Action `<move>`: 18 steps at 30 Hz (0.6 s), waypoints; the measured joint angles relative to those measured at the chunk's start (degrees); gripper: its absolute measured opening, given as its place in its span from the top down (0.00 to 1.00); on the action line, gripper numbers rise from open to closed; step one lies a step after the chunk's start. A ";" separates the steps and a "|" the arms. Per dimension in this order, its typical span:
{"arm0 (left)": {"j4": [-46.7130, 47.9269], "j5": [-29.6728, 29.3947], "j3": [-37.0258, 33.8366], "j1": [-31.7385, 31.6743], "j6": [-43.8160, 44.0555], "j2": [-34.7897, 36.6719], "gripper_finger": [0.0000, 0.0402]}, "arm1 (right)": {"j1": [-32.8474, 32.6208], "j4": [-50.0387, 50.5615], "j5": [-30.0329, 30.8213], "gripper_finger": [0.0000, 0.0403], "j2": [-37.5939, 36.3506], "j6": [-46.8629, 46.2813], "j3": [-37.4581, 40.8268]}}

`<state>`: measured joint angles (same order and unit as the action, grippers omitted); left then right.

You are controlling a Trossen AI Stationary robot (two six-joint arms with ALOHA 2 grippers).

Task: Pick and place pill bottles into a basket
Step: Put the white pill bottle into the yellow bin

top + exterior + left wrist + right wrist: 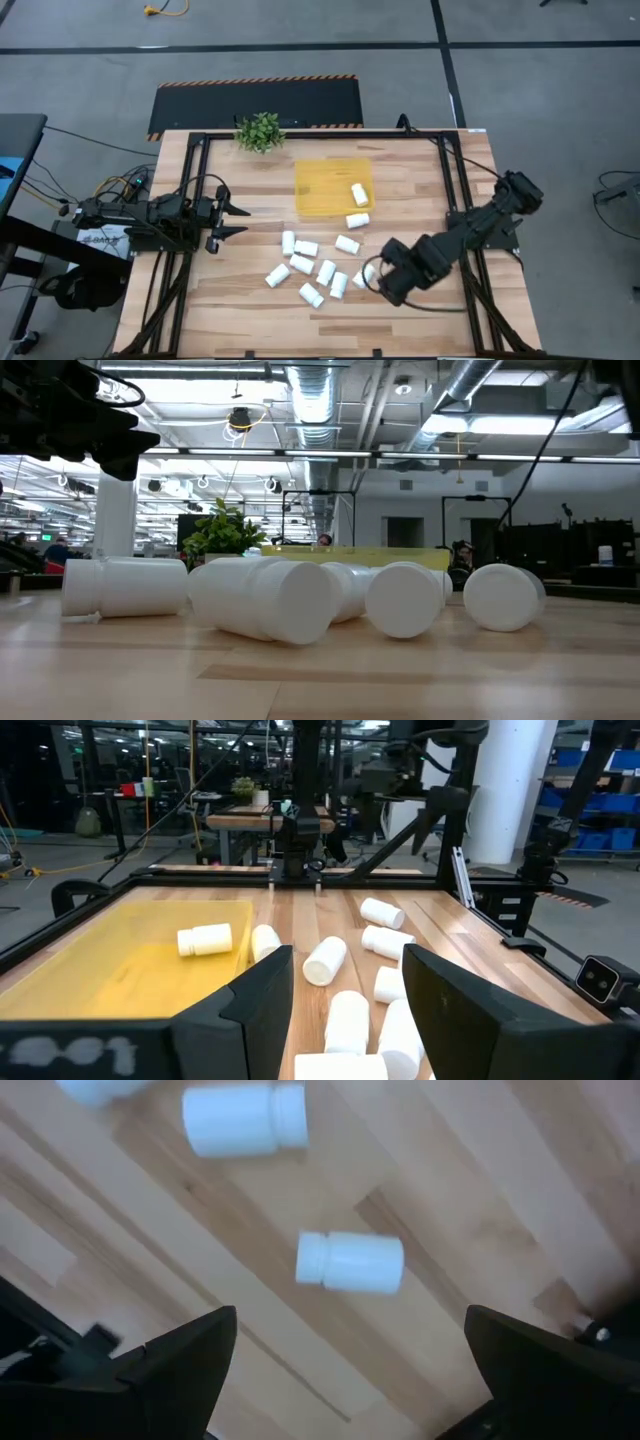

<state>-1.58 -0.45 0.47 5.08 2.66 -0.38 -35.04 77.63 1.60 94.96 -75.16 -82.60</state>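
One pill bottle (359,194) lies inside the yellow basket (318,190); another (357,220) rests just outside its near wall, and about nine more are scattered on the table (250,310). Most of the job looks undone. The right pincer (350,1345) hovers wide open and empty above a bottle (350,1262), while the left pincer (235,220) waits open at the table's left.

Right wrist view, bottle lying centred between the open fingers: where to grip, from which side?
Grip the bottle across its round body, not the narrower cap end, coming straight down from above. It lies on its side on the table, clear of its neighbour, with the right gripper open and hovering over it.
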 joint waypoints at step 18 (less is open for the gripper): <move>-0.01 0.00 -0.01 -0.02 0.00 0.02 0.56 | -9.64 -3.74 3.22 0.04 -0.13 -7.34 6.07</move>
<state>-1.59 -0.45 0.46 5.07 2.66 -0.36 -44.69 73.89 4.82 94.83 -82.50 -76.53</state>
